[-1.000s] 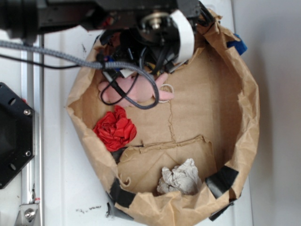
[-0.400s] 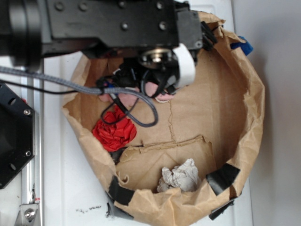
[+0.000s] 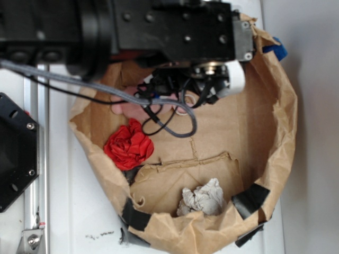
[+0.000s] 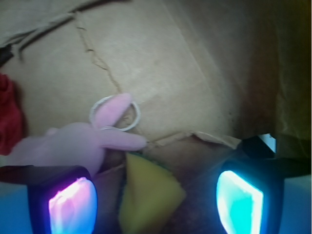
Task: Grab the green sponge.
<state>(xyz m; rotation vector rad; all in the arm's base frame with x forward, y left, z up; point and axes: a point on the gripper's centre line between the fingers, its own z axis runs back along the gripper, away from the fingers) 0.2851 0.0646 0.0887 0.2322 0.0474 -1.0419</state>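
The sponge (image 4: 148,197) is lying between the spread pincer's (image 4: 156,202) pads, nearer the left one, point toward the right.

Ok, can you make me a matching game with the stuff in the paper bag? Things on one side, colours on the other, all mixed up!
Things:
1. plush animal
2. sponge
3. cloth wad
4. crumpled paper

Colours:
A. red
B. grey-white
C. pink
D. yellow with a thin green edge

Pairs: 1-C, 2-D, 3-A, 4-B
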